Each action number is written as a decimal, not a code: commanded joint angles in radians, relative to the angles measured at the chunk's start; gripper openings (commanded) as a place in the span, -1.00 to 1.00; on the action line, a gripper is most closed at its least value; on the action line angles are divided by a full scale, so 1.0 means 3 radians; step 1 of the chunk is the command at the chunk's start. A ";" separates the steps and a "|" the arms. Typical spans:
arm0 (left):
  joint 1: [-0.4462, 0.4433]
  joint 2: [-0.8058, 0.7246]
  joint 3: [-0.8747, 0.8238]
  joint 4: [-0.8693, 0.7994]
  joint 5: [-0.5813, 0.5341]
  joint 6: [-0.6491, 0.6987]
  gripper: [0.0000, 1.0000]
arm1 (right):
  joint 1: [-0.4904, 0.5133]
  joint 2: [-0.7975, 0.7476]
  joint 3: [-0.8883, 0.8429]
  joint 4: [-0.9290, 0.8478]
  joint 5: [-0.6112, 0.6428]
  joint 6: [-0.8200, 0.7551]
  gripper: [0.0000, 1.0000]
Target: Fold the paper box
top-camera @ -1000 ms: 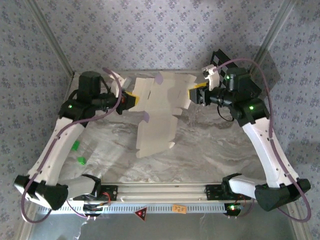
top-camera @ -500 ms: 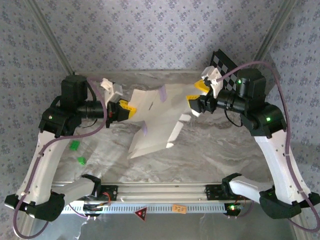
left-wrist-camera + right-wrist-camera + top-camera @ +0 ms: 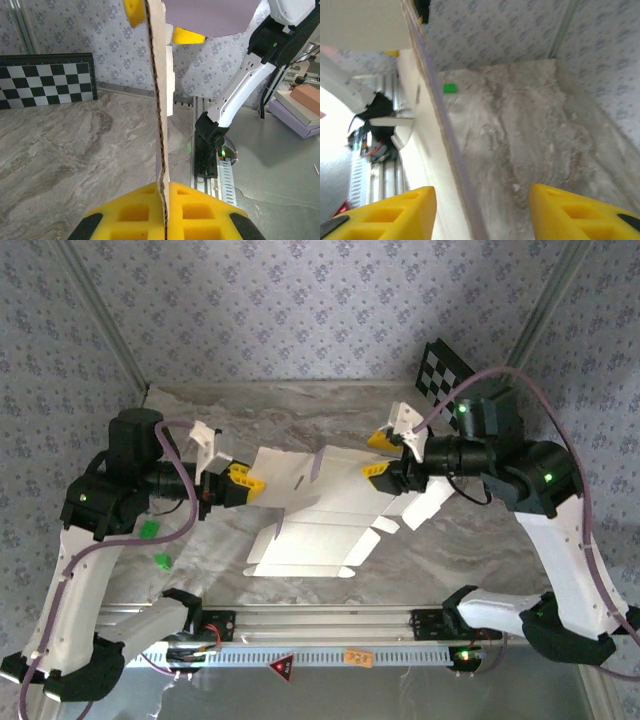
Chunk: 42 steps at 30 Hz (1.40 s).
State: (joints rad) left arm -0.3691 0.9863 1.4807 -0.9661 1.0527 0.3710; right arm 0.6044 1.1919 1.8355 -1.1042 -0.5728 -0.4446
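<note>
The paper box (image 3: 320, 510) is a flat die-cut sheet with flaps, cream-white side up, held well above the marble table. My left gripper (image 3: 243, 483) is shut on its left edge. In the left wrist view the yellow pads (image 3: 200, 210) pinch the card (image 3: 160, 100) edge-on. My right gripper (image 3: 378, 453) straddles the sheet's right edge. In the right wrist view its jaws (image 3: 480, 200) stand open, and the lilac-edged card (image 3: 440, 130) runs between them without touching either pad.
A black-and-white checkerboard panel (image 3: 445, 370) leans against the back right wall. Two small green bits (image 3: 150, 531) lie on the table at the left. The rail with both arm bases (image 3: 330, 625) runs along the near edge. Patterned walls close in three sides.
Both arms have come toward the near edge, and the sheet has been lifted higher. The left gripper keeps its grip; the right jaws now stand apart around the edge.
</note>
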 commanded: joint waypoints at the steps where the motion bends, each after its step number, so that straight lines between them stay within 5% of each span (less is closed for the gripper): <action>1: -0.0022 -0.0055 -0.0066 0.0054 0.0141 0.0092 -1.00 | 0.0156 0.0034 0.0147 -0.0472 0.0100 -0.0149 -0.12; 8: -0.0022 -0.0086 -0.0177 0.0117 -0.0020 0.0098 -1.00 | 0.0392 0.0135 0.0282 -0.0684 0.0327 -0.0118 -0.59; 21: -0.0024 -0.0272 -0.0425 0.0499 -0.0496 -0.0059 -0.98 | 0.0496 0.0237 0.0381 -0.0741 0.0505 0.0178 -1.00; 23: -0.0022 -0.0332 -0.0492 0.0658 -0.0697 -0.0159 -0.85 | 0.0492 0.0245 0.0354 -0.0676 0.0547 0.0292 -1.00; 26: -0.0023 -0.0470 -0.0621 0.0988 -0.1121 -0.0380 -0.23 | 0.0442 0.0228 0.0230 -0.0437 0.0529 0.0587 -1.00; 29: -0.0022 -0.0633 -0.0782 0.1368 -0.1742 -0.0648 0.08 | 0.0304 0.0172 -0.0023 -0.0052 0.0377 0.0979 -1.00; 34: -0.0022 -0.0874 -0.1137 0.1767 -0.2398 -0.1008 0.33 | -0.0056 0.0054 -0.0653 0.0781 0.0169 0.1871 -1.00; 42: -0.0023 -0.0885 -0.1718 0.2094 -0.2569 -0.1702 0.37 | -0.0624 -0.0114 -0.2035 0.2542 -0.0103 0.3403 -1.00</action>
State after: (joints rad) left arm -0.3771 0.7086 1.0084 -0.4187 0.3378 -0.0154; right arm 0.4480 1.1927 1.3193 -0.6178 -0.5533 0.3344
